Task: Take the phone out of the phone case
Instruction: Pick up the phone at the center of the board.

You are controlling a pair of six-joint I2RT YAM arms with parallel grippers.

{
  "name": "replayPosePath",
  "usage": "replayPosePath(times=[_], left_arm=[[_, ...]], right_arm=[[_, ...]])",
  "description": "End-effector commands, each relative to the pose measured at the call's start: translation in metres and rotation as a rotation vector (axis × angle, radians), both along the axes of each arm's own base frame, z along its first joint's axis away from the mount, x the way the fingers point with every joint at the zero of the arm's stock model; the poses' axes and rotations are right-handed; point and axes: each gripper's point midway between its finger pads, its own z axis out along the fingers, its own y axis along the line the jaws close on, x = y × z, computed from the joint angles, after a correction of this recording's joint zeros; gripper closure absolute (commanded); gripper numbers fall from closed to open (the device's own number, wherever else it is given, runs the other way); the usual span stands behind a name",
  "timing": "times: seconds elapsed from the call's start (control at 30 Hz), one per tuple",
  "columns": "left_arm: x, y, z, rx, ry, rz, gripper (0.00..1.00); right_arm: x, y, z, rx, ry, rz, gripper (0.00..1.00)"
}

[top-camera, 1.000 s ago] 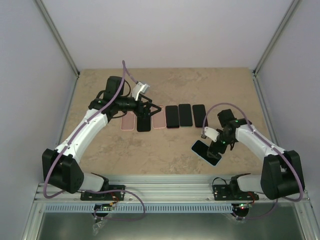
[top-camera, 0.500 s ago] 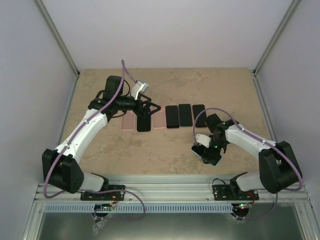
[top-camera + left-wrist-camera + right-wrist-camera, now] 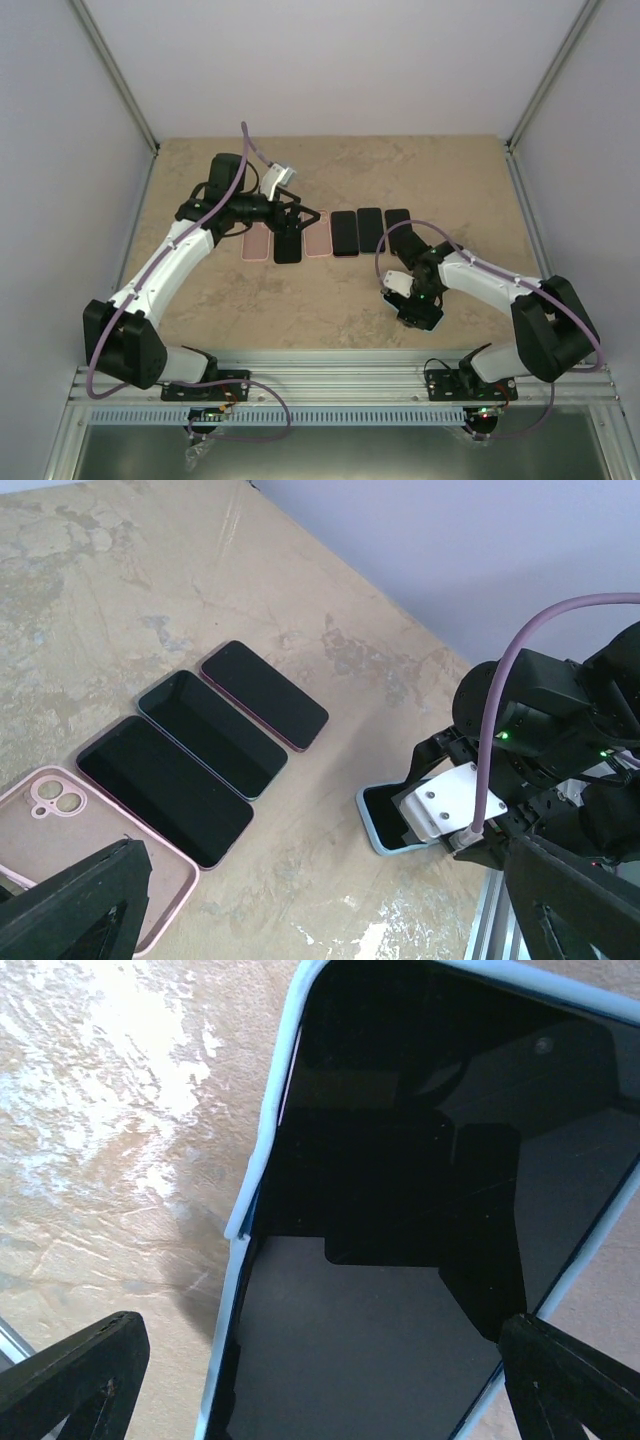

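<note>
So the phone sits in its light blue case, lying flat and screen-up on the table, at the near right side and just in front of the right arm's base. The right gripper is right on top of it, pointing down. Its jaws are spread wide and nothing is grabbed. In the right wrist view the two dark fingertips sit out at the bottom corners, with the phone and case filling the space between them. Can't really tell if either finger touches the case. The blue rim has a small step or kink along its left edge, about halfway down that view.

The left gripper is well away from all that. It hangs over the row of stuff further back on the table, jaws also wide apart and holding nothing. Below it there's an empty pink case with the camera cutout showing, and next to that three dark phones lie side by side, screens up. The blue-cased phone lies apart from that row, nearer the arms.
</note>
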Motion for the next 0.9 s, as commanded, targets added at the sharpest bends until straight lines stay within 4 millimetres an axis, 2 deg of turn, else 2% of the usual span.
replayPosePath(times=[0.0,0.33,0.6,0.87], left_arm=[[0.001,0.002,0.006,-0.014,-0.026,0.007,0.01],[-0.002,0.003,0.002,-0.013,-0.022,0.007,0.01],[-0.002,0.003,0.004,-0.022,-0.028,0.000,0.01],[0.003,0.008,0.002,-0.025,-0.005,0.051,0.01]], right_arm=[[0.011,-0.008,0.001,-0.043,-0.071,-0.053,0.02],[0.020,-0.007,0.017,-0.014,-0.158,-0.071,0.02],[0.004,-0.012,-0.007,-0.067,-0.036,-0.049,0.02],[-0.002,-0.014,-0.018,-0.094,0.019,-0.041,0.02]])
